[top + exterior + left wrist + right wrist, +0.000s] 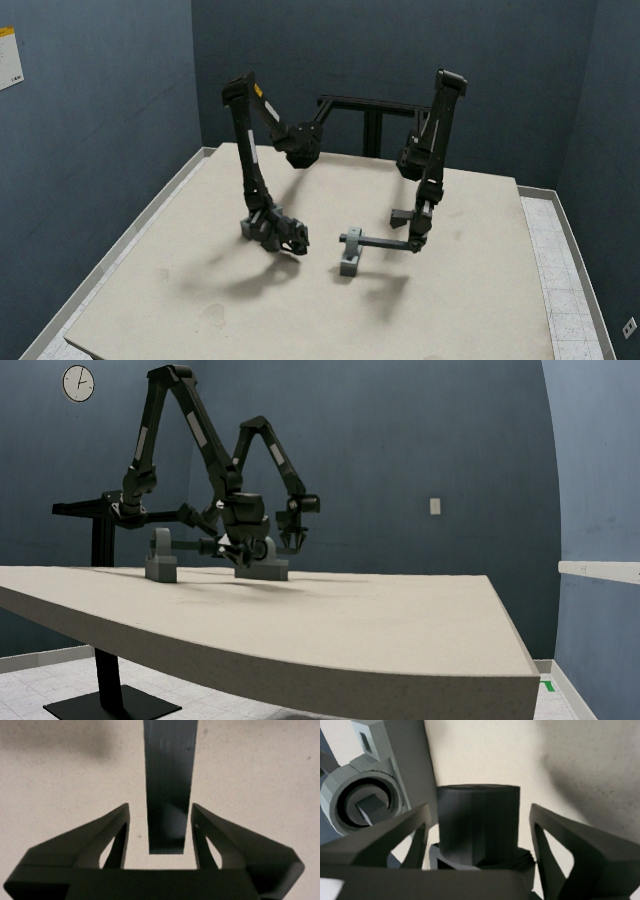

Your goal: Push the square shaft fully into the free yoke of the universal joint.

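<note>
The dark square shaft (385,243) lies level through a grey support block (351,252), with a short stub sticking out toward the universal joint. My left gripper (416,246) points down over the shaft's far end. In the left wrist view its fingers stand on either side of the shaft (169,780) with gaps, open. My right gripper (299,245) is low over the universal joint, hiding most of it. In the right wrist view its open fingers straddle the dark free yoke (478,824) without touching. The yoke is apart from the shaft.
The joint's grey bearing block (246,227) stands behind the right gripper and shows a square-ended part in its bore (372,796). A small dark block (400,216) is part of the left arm's wrist. A black frame (372,107) stands at the table's back edge.
</note>
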Robot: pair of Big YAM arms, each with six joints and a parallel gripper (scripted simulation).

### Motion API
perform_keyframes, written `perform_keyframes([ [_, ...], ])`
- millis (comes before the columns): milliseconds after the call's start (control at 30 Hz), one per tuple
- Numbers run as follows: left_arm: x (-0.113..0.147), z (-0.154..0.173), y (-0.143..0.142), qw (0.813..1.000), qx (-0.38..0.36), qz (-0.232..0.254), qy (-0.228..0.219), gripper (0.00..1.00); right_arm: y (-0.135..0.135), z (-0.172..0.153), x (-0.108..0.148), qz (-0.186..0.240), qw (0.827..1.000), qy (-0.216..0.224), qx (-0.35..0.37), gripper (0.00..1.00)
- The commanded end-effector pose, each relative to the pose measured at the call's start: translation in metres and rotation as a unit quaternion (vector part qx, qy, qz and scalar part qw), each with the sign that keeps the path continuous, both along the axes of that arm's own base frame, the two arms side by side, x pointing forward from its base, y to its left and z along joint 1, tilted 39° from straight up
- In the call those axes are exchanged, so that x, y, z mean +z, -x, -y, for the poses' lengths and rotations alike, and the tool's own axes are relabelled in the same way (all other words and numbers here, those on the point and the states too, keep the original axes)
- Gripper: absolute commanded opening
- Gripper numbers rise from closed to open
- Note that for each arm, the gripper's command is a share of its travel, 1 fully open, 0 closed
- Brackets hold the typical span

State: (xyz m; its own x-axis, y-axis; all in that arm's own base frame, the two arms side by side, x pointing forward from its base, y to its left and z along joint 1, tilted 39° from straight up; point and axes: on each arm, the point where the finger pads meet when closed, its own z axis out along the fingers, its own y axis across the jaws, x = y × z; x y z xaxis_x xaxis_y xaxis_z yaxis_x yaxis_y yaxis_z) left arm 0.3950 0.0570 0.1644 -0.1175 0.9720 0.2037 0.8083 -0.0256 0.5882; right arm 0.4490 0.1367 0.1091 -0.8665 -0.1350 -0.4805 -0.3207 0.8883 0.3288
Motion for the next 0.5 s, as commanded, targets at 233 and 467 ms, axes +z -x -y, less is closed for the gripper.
perform_keyframes([
  [233,0.003,0.000,-0.002,1.000,-0.001,0.004,-0.001,0.47,-0.006,-0.005,0.020,0.023,1.000,-0.007,-0.002,0.65],
  [467,0.003,0.000,-0.002,1.000,-0.001,0.004,-0.001,0.47,-0.004,-0.009,0.019,0.024,1.000,-0.008,0.003,0.58],
])
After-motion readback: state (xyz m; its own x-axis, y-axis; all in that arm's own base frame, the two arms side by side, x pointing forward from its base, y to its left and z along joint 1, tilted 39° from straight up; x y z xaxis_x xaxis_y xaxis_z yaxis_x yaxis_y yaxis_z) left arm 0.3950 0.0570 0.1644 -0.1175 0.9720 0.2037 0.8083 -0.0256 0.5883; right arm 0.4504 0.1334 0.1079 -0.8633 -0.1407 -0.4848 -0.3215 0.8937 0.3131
